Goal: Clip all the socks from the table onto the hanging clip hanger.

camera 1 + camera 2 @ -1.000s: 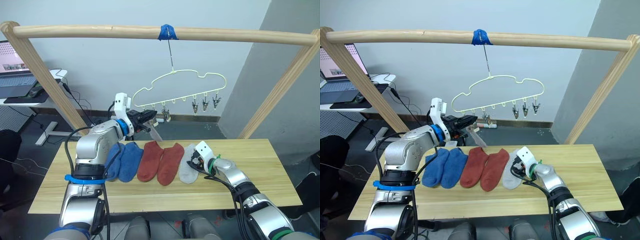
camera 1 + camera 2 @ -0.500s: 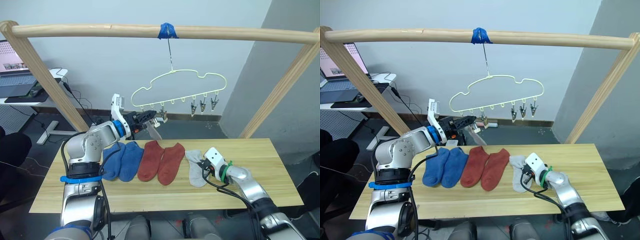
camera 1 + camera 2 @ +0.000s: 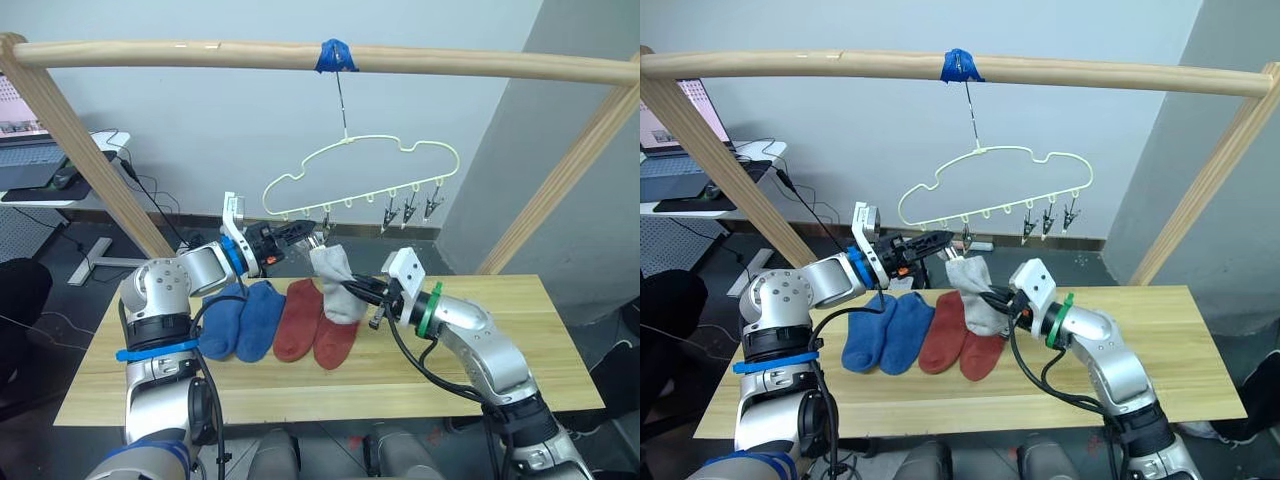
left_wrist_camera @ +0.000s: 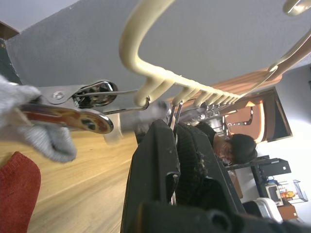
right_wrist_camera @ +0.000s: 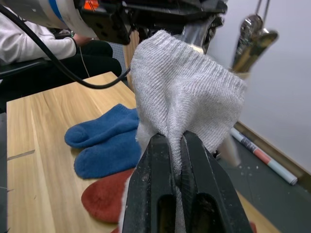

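A light grey sock (image 3: 334,279) hangs in the air above the table (image 3: 520,350), with my right gripper (image 3: 360,291) shut on its middle (image 5: 184,87). Its upper end sits just below my left gripper (image 3: 302,232). That gripper is shut on the leftmost grey metal clip (image 4: 90,94) of the pale-yellow clip hanger (image 3: 356,165). Several more clips (image 3: 408,208) hang empty along the hanger's right side. On the tabletop lie two blue socks (image 3: 240,318) and two rust-red socks (image 3: 316,328), side by side, partly under the raised grey one.
The hanger's hook hangs from a blue-taped spot on the round wooden rail (image 3: 200,55), whose slanted legs (image 3: 560,170) flank the table. A desk with a laptop (image 3: 30,160) stands behind at the left. The table's right half is bare wood.
My right gripper has lifted the grey sock off the table and carried it up and left to the clip held by my left gripper. The left gripper stayed at the hanger.
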